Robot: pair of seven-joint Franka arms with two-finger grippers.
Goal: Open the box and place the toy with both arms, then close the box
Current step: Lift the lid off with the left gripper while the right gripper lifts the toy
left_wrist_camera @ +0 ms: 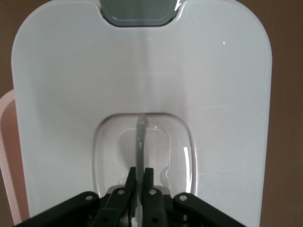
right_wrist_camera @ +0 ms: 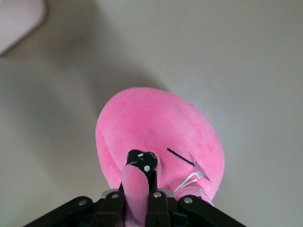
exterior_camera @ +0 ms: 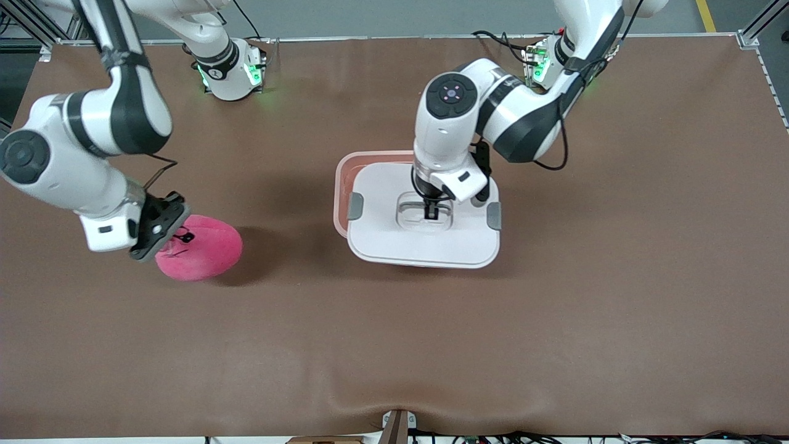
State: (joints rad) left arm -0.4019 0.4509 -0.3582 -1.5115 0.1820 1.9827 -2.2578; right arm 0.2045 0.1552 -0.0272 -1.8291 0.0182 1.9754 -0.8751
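The box's pink tub (exterior_camera: 343, 179) stands mid-table. Its white lid (exterior_camera: 394, 243) sits askew over it, shifted nearer the front camera, so the tub's rim shows along the farther edge and the right arm's side. My left gripper (exterior_camera: 431, 213) is shut on the lid's clear handle (left_wrist_camera: 140, 135), as the left wrist view (left_wrist_camera: 140, 177) shows. The hot-pink plush toy (exterior_camera: 206, 253) hangs in the air over the right arm's end of the table. My right gripper (exterior_camera: 177, 237) is shut on a pink nub by the toy's dark eye (right_wrist_camera: 142, 160), as the right wrist view (right_wrist_camera: 139, 189) shows.
Grey clips (exterior_camera: 355, 206) (exterior_camera: 494, 216) sit on the lid's two short sides. A strip of the pink tub (left_wrist_camera: 7, 142) shows beside the lid in the left wrist view. Brown table surface (exterior_camera: 394, 345) surrounds both things. A small fixture (exterior_camera: 397, 425) sits at the table's near edge.
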